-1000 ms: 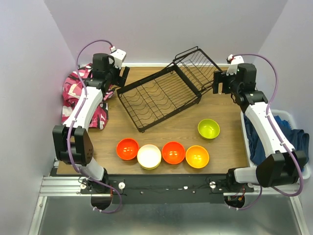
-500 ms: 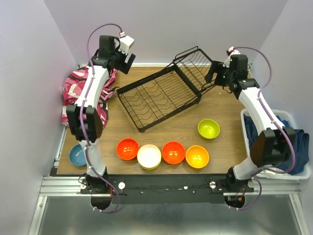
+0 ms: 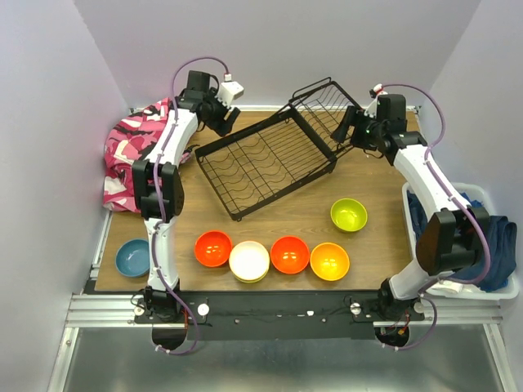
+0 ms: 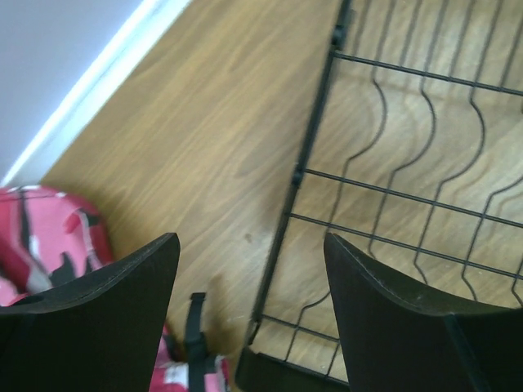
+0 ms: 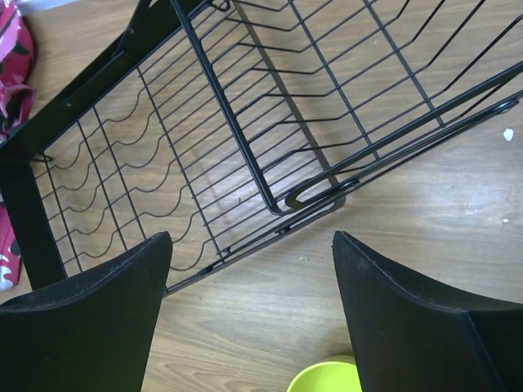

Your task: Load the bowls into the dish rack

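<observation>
Bowls, six in all, lie on the bench (image 3: 376,184) outside the single dish rack (image 3: 265,163) at its far middle. The red bowl (image 3: 212,247), cream-white bowl (image 3: 249,260), orange-red bowl (image 3: 289,254) and orange bowl (image 3: 329,261) line the near edge. The lime green bowl (image 3: 349,215) sits toward the right edge and the blue bowl (image 3: 132,258) at the near-left corner. Both the left gripper (image 4: 249,238) and the right gripper (image 5: 252,237) are spread, holding nothing, over opposite rack ends.

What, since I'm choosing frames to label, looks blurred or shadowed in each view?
Top external: sharp, evenly lit, dish rack casting faint shadow. Left wrist: dark fingers soft-edged, rack wires throw soft shadows on wood. Right wrist: fingers featureless black, rack crisp.
</observation>
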Robot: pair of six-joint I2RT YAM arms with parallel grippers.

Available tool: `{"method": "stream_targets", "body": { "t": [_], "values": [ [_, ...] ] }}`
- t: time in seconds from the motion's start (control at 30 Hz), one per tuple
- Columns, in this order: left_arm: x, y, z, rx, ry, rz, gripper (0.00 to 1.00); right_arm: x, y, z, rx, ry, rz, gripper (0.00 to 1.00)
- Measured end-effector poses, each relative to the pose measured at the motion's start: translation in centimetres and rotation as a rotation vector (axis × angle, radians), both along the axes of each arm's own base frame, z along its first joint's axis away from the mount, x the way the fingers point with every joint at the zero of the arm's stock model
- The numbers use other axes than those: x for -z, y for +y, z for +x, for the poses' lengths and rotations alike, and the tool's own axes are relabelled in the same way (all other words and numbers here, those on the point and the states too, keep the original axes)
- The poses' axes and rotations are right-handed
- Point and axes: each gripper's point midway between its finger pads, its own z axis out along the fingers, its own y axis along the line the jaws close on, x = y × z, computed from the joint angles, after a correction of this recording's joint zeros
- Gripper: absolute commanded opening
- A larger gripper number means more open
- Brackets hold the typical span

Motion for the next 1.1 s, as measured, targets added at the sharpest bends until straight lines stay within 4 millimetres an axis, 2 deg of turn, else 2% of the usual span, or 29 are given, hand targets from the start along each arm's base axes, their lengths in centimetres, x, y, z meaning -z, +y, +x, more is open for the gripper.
{"method": "stream_targets", "body": {
  "t": [0.2,0.43,0.6,0.63,0.7,0.8,0.93,0.97,1.1],
  "values": [
    [2.4,-1.4,-1.2,0.055,0.056,-0.027,0.76,0.9,0.2,0.1,-0.005,0.02,-0.002,0.87],
    [4.6,-1.4,-1.8,0.061,0.102,-0.022,0.69,1.3,0.2,0.1,-0.002,0.029,-0.003,0.87],
    [6.4,-1.3,-1.8,0.061,0.133,-0.014,0.59,2.4,0.1,-0.3,-0.002,0.053,-0.01,0.87],
    [6.7,-1.3,-1.8,0.061,0.14,-0.012,0.57,2.7,0.1,-0.4,-0.003,0.058,-0.011,0.87],
    [7.4,-1.2,-1.8,0.055,0.15,-0.005,0.45,2.9,0.1,-0.5,-0.003,0.064,-0.012,0.87],
    [8.2,-0.9,-1.6,0.048,0.153,0.015,0.36,3.1,0.1,-0.6,-0.003,0.069,-0.013,0.87],
    [8.4,-0.5,-1.4,0.043,0.146,0.026,0.23,3.1,0.0,-0.6,-0.007,0.067,-0.018,0.87],
    [8.5,-0.4,-1.3,0.041,0.139,0.029,0.17,3.2,0.0,-0.6,-0.007,0.067,-0.018,0.87],
    [8.4,-0.1,-1.8,0.033,0.141,0.028,0.09,3.7,0.0,-0.9,-0.007,0.08,-0.02,0.86]
  ]
}}
